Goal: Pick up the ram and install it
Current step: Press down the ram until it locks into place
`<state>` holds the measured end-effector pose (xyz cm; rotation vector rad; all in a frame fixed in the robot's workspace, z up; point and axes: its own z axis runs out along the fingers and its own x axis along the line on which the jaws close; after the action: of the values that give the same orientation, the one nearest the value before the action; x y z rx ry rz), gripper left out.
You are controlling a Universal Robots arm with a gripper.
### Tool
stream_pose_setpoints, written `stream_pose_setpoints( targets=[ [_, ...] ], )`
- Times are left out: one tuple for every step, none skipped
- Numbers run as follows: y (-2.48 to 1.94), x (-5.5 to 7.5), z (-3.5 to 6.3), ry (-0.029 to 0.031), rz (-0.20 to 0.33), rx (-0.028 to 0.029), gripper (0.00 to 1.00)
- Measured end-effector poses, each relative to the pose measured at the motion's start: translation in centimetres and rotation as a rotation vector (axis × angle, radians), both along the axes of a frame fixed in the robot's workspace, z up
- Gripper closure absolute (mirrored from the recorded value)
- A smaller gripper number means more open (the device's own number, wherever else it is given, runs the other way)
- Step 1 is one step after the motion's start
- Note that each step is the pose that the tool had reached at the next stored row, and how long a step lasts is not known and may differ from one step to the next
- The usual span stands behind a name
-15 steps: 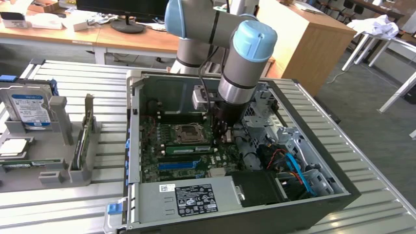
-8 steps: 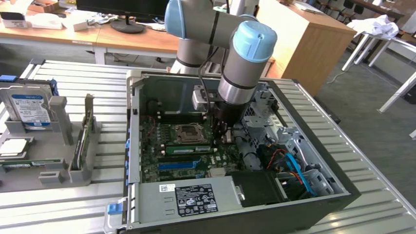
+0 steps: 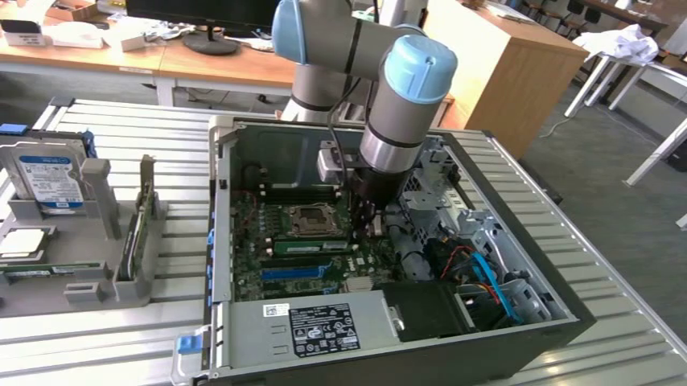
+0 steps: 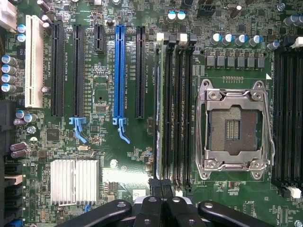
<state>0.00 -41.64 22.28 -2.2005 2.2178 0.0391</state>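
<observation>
Inspected: open black-and-grey metal computer case (image 3: 516, 342) lying on the slatted grey metal worktop (image 3: 129, 121).

Found the black two-fingered pincer (image 4: 161, 187) down inside the case over the green motherboard (image 4: 102, 142), closed tight, with nothing visible between its tips.

Located the long, thin green circuit-board ram stick (image 4: 163, 109) standing edge-up in the bank of long black plastic memory slots (image 4: 182, 109), on the side of the bank away from the square silver metal processor socket (image 4: 232, 127). Placed the pincer tips at one end of that bank, at or just above the end of the ram stick. Unable to confirm contact. Unable to read the end latches.

Judged as the seating stage of the installation, full engagement unverified.

Hazards noted:
- Uneven seating. With force applied at one end alone, likely to tilt the ram stick and leave the far end proud of the slot.
- Slip. With closed tips bearing on so thin an edge, liable to slide off onto the neighbouring memory slots or the motherboard.
- Overpressure. If pressed while misaligned with the slot key, liable to crack the ram stick or flex the motherboard.
- Exposed processor socket just beside the bank, open to damage from any sideways drift.
</observation>
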Motion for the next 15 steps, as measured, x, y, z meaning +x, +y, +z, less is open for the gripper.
stream_pose_setpoints(
  targets=[
    [0.0,0.0,-0.03,-0.0001,0.0,0.0002,0.89],
    [0.0,0.0,-0.07,-0.0001,0.0,0.0001,0.89],
    [0.0,0.0,-0.1,0.0,0.0,-0.0002,0.89],
    [0.0,0.0,-0.1,0.0001,0.0,-0.0003,0.89],
    [0.0,0.0,-0.1,0.0001,0.0,-0.0002,0.89],
    [0.0,0.0,-0.11,0.0,0.0,-0.0001,0.89],
    [0.0,0.0,-0.11,0.0,0.0,0.0,0.89],
    [0.01,0.0,-0.02,-0.0002,0.0,0.0009,0.89],
    [0.02,0.0,0.21,0.0,0.0,0.002,0.89],
    [0.01,0.0,0.59,0.0002,0.0,0.0009,0.89],
    [0.0,0.0,0.9,0.0005,0.0,0.0002,0.89],
    [0.01,0.0,1.16,0.0006,0.0,0.0004,0.89],
    [0.0,0.0,1.41,0.0008,0.0,0.0003,0.89],
    [0.0,0.0,1.64,0.0009,0.0,0.0001,0.89],
    [0.0,0.0,1.83,0.0009,0.0,0.0002,0.89]
  ],
)
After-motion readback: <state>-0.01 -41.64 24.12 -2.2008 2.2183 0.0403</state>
